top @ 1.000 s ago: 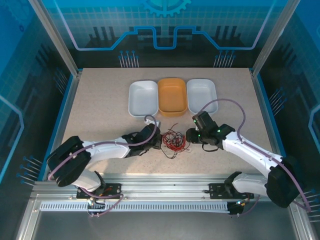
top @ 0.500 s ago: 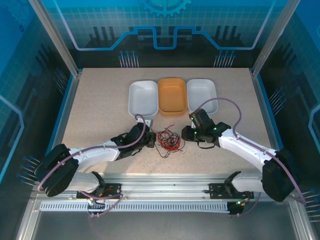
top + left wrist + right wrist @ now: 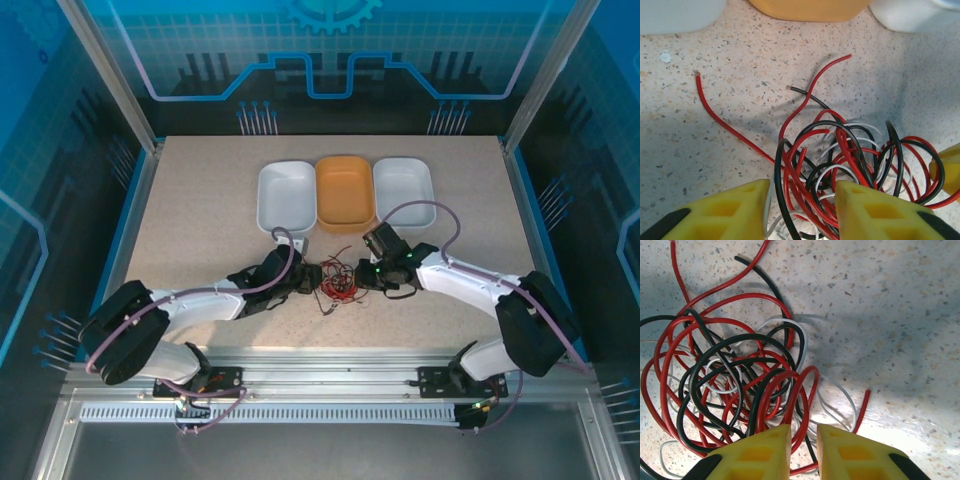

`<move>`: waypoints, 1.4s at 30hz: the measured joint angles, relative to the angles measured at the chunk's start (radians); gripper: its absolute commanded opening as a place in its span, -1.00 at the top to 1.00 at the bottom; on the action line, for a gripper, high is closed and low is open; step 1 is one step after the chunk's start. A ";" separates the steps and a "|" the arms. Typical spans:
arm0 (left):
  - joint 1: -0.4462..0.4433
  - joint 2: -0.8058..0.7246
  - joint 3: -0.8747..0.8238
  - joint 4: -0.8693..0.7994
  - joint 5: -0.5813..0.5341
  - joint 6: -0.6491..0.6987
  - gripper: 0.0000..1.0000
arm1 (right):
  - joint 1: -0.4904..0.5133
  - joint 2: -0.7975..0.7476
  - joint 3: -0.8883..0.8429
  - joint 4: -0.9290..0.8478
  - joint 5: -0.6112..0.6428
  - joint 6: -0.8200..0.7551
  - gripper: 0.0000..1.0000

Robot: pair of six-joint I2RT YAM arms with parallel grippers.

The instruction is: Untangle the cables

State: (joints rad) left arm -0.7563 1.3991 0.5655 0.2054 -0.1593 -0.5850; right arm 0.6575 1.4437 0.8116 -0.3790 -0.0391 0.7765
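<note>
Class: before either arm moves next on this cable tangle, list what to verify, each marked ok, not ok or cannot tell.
1. Cables separated: not ok; red, black and white loops interlace.
2. Left gripper open with strands between its jaws: ok.
3. Right gripper firmly holding a strand: not ok; jaws stand part open, not yet closed on a strand.
4. A loose red end lying free on the table: ok.
5. Orange tray clear of the tangle: ok.
</note>
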 measured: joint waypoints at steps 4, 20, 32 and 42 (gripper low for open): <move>0.000 0.024 0.000 0.005 0.000 -0.018 -0.07 | 0.003 0.028 0.004 0.044 -0.034 0.012 0.57; 0.000 0.089 0.000 0.038 0.019 -0.047 0.01 | 0.012 0.048 0.006 0.111 -0.074 0.041 0.43; 0.000 0.107 0.000 0.070 0.027 -0.072 0.02 | 0.029 0.037 0.015 0.100 -0.043 0.056 0.54; 0.000 0.107 0.000 0.071 0.027 -0.076 0.02 | 0.029 0.084 0.027 0.130 -0.058 0.070 0.56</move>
State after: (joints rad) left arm -0.7563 1.5059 0.5655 0.2764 -0.1326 -0.6605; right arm 0.6865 1.5276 0.8383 -0.2489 -0.0971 0.8463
